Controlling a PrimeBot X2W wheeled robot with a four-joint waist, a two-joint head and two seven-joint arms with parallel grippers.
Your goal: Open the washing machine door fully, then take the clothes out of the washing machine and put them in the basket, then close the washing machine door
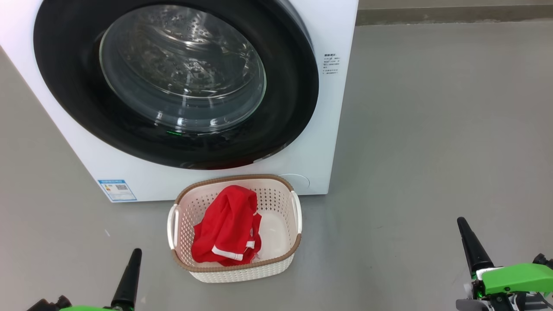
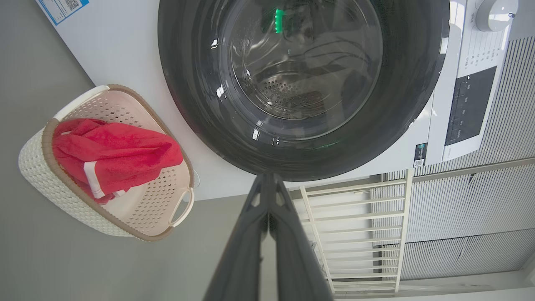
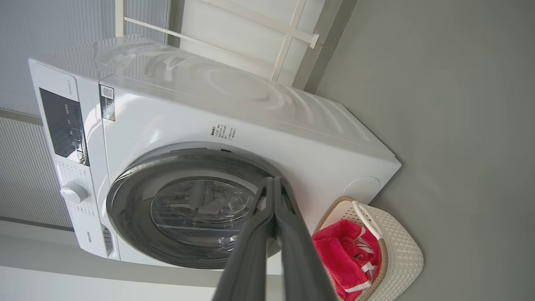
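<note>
Head view: washing machine door (image 1: 181, 73) closed flush on the washing machine (image 1: 335, 108), basket (image 1: 276, 264) on the floor (image 1: 432, 151) just in front w/ red clothes (image 1: 227, 224) heaped inside. Left wrist view: left gripper (image 2: 269, 180) has fingers pressed together, empty, pointing at the door's black rim. Right wrist view: right gripper (image 3: 273, 182) likewise closed on nothing, basket just beside it.

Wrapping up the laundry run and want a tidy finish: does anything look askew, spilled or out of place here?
Nothing stands out. The round black-rimmed glass door looks shut against the white front-loading washer, and the red white-trimmed garment lies inside the upright cream perforated plastic basket.
</note>
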